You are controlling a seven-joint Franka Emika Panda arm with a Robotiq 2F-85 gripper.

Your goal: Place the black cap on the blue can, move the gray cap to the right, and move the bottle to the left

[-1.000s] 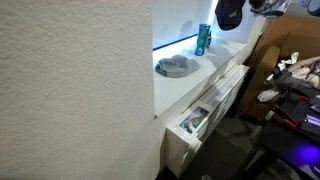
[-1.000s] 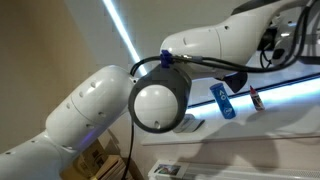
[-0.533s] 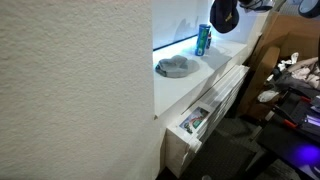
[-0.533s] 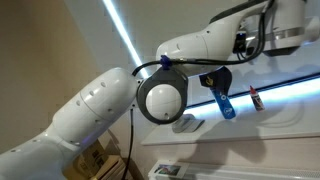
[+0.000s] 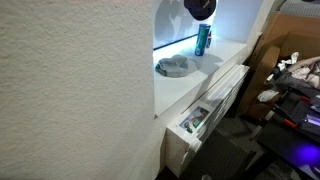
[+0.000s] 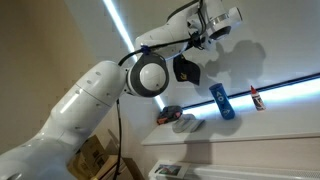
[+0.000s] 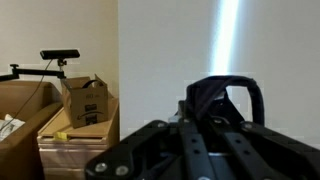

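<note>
Black cap (image 5: 200,8) is suspended in the air, clamped in the gripper (image 7: 205,115), whose jaws are closed on the fabric; the wrist view shows the cap directly ahead of the fingers. In an exterior view the cap hangs above the blue can (image 5: 203,40), clear of it and not touching. The can stands upright on the white shelf (image 5: 225,55). The gray cap (image 5: 176,67) lies on the same shelf, near the can. In an exterior view the bottle (image 6: 259,98) sits at the can's opposite side. Below the shelf, there is a radiator.
</note>
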